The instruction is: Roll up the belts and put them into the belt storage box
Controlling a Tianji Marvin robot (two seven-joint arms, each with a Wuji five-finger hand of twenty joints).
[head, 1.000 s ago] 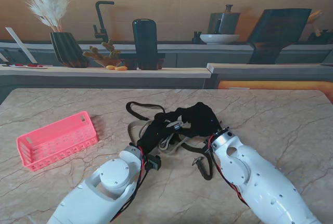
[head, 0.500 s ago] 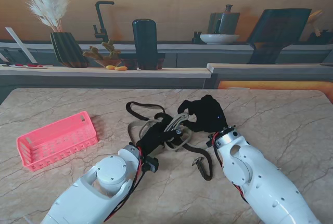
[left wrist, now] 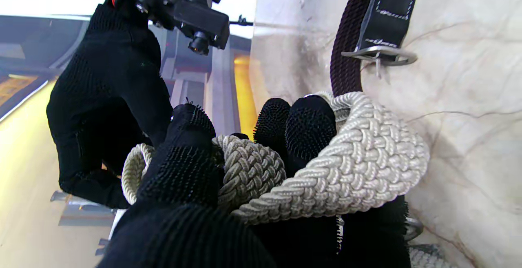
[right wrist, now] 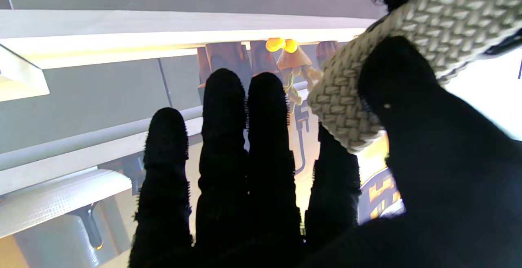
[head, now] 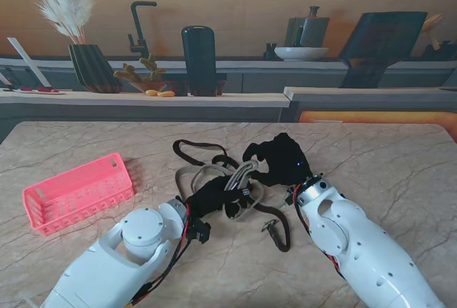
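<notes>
A beige braided belt [head: 238,174] runs between my two black-gloved hands in the middle of the table. My left hand [head: 213,197] is shut on it, and its fingers [left wrist: 310,125] curl round a coiled part of the beige belt [left wrist: 350,170]. My right hand [head: 280,158] holds the other part: the beige belt [right wrist: 346,109] is pinched between thumb and index finger while the other fingers [right wrist: 244,137] stay straight. A dark braided belt [head: 191,148] lies looped on the table, its buckle end [left wrist: 377,52] by my left hand. The pink storage basket [head: 77,192] sits at the far left.
A dark strap end with a clasp [head: 275,226] lies on the marble nearer to me, between the arms. Behind the table's far edge runs a counter with a vase [head: 91,65], a plant [head: 143,76] and a dark cylinder [head: 199,58].
My left arm has drawn back towards me and to the left. The right hand has lifted slightly, and more of the beige belt now shows between the hands.
</notes>
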